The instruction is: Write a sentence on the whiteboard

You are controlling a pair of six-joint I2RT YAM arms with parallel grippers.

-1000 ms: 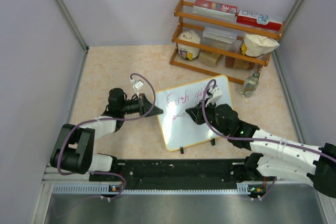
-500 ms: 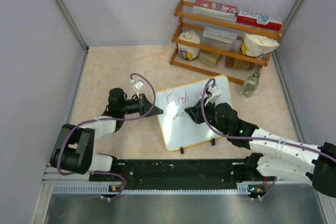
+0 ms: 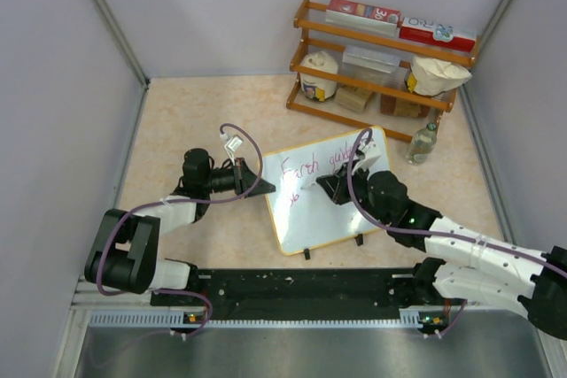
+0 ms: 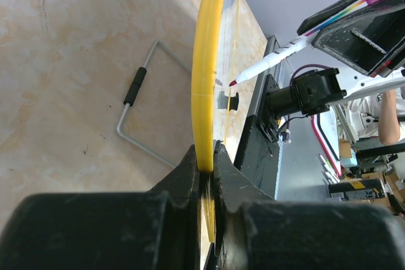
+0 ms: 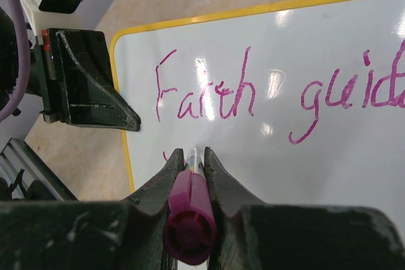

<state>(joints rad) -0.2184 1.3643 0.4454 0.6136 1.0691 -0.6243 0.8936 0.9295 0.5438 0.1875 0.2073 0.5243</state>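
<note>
The rectangular glossy white whiteboard with its thin yellow frame [image 3: 312, 226] sits at the middle of the table between the two arms, near the wooden rack behind it. The left gripper [image 3: 262, 189] is clamped narrowly on the board's left frame edge, which the left wrist view shows pinched between its black fingers. The right gripper [image 3: 335, 187] is closed around a white-barrelled marker with a magenta cap end [image 5: 188, 227]. Its tip is just off, or barely on, the surface; the angle leaves that unclear. The pink cursive sentence [image 5: 204, 96] reads "Earth guid…" on its top line, and only a first stroke or two of the second line shows below, so the writing looks roughly halfway done. To do this step well, the left arm should hold the frame rigid while the right presses lightly and evenly. The right should carry the tip rightward on a baseline parallel to the first line, with a clear gap beneath it. It should also lift cleanly between letters so nothing smears. The board's long axis runs left to right, its right end swung slightly toward the rack. Its written face points up and back toward the arm bases, and its two black clip feet [image 3: 306, 254] sit along the near edge.
</note>
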